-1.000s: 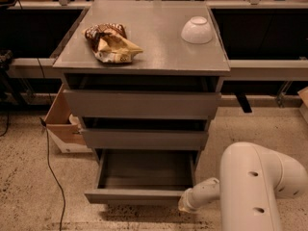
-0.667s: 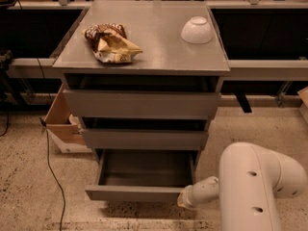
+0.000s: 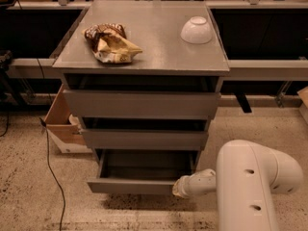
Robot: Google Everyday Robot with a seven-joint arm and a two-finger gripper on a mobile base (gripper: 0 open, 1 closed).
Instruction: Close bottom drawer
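Note:
A grey cabinet (image 3: 144, 69) with three drawers stands in the middle of the camera view. The bottom drawer (image 3: 134, 184) is pulled out and looks empty inside. The top drawer (image 3: 142, 105) and middle drawer (image 3: 144, 139) also stand slightly out. My gripper (image 3: 179, 189) is at the end of the white arm (image 3: 250, 186), low at the right end of the bottom drawer's front panel, touching or nearly touching it.
A crumpled chip bag (image 3: 111, 43) and an upturned white bowl (image 3: 196, 30) lie on the cabinet top. An open cardboard box (image 3: 65, 124) stands on the floor at the cabinet's left. A black cable (image 3: 50, 167) runs over the speckled floor.
The gripper has stayed at the drawer's right front corner. The bottom drawer seems to have slid slightly inward.

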